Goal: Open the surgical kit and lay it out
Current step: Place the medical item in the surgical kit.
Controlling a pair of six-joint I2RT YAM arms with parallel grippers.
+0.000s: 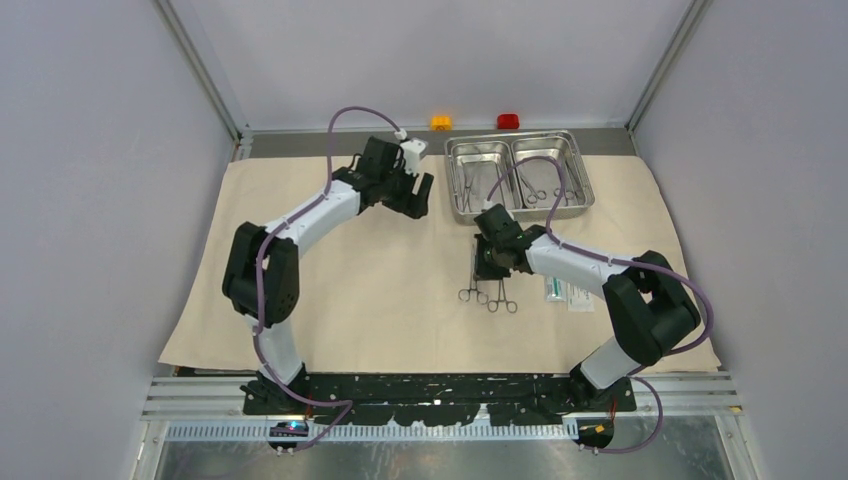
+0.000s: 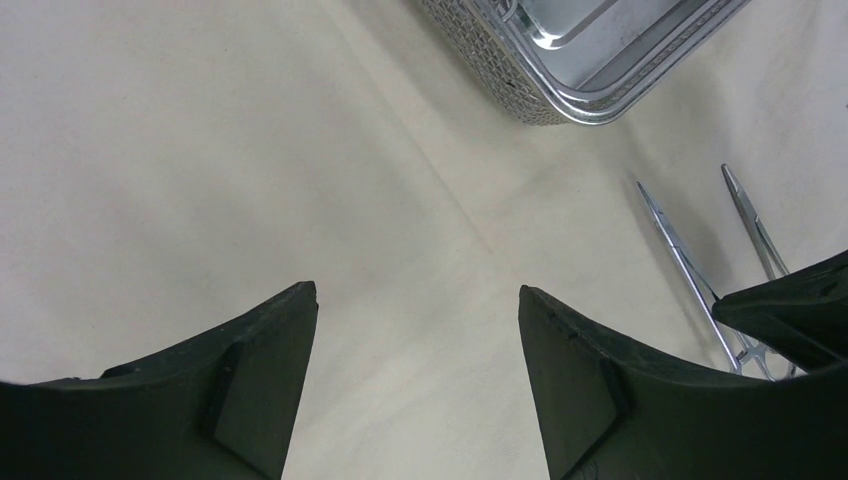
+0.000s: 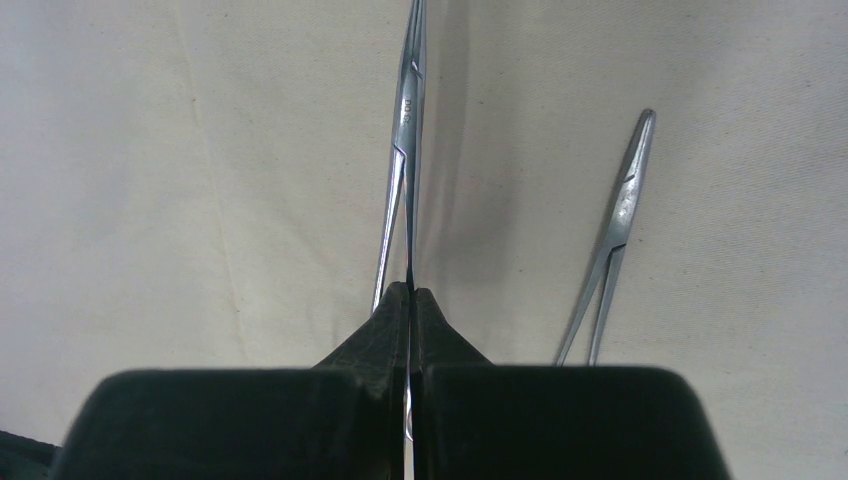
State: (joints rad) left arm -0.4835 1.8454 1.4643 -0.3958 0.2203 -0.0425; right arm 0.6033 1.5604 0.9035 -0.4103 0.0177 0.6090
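Beige cloth [image 1: 380, 285], shiny silver tray [image 2: 505, 80] and clamps [image 3: 408, 150], an orange block [image 1: 441, 122], a red block [image 1: 508, 121].

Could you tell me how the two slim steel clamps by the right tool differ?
The centre slim steel clamp is pinched in the shut right tool; the other slim steel clamp lies free on the beige cloth. The pinched one runs straight ahead; the free one slants. Both are slender, shiny, closed.
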